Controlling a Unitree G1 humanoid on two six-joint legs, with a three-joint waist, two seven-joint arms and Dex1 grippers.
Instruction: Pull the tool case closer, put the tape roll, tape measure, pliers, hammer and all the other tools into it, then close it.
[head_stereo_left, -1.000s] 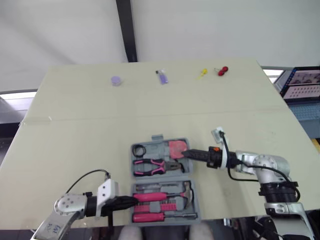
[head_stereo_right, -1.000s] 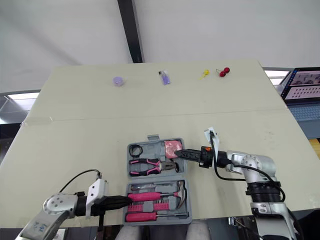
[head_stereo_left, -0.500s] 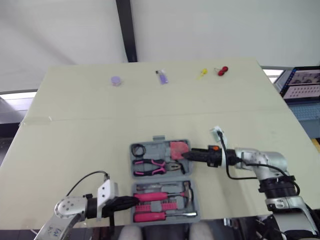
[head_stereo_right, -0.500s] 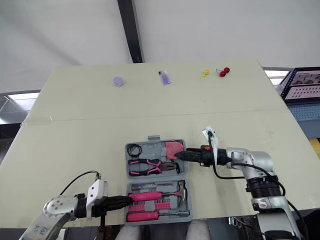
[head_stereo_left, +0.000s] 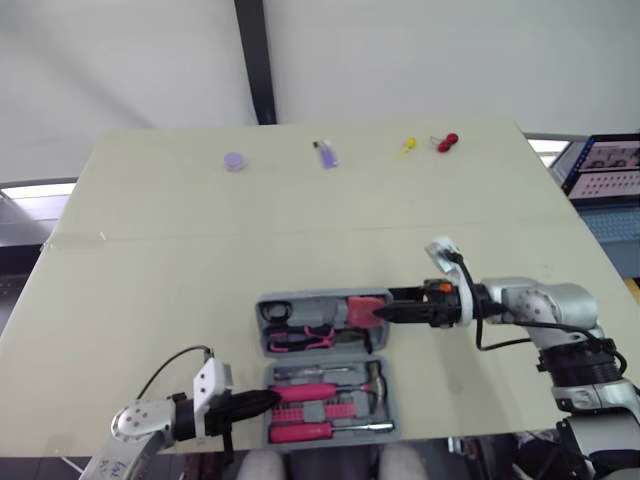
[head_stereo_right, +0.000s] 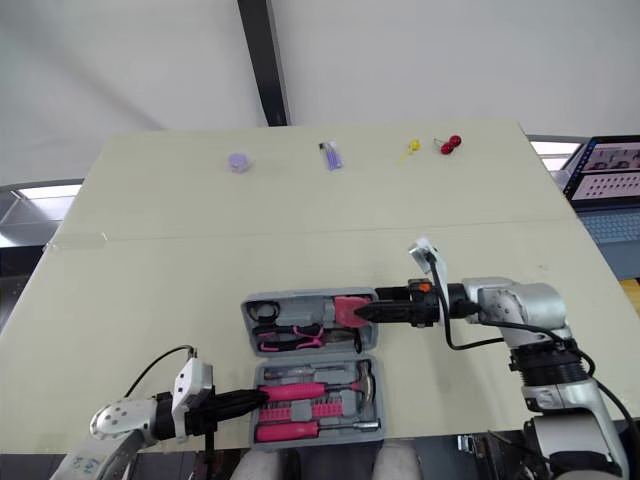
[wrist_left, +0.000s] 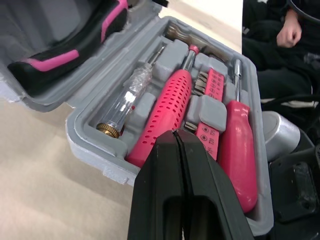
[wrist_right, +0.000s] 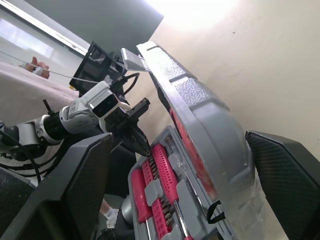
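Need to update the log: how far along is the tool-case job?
Done: tool case near, pliers, hammer and screwdrivers seated. In hand: right gripper straddles the half-raised lid; left gripper, shut, sits at the case's left side. Left: lower and latch the lid.

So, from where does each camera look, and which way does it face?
Eye views: on the head, facing forward and down over the table and tool case; left arm and right arm show.
Left wrist view: along the shut left tool, into the case's lower half.
Right wrist view: along the open right tool, at the half-raised lid.
Shared: the case; right wrist view also catches the left tool.
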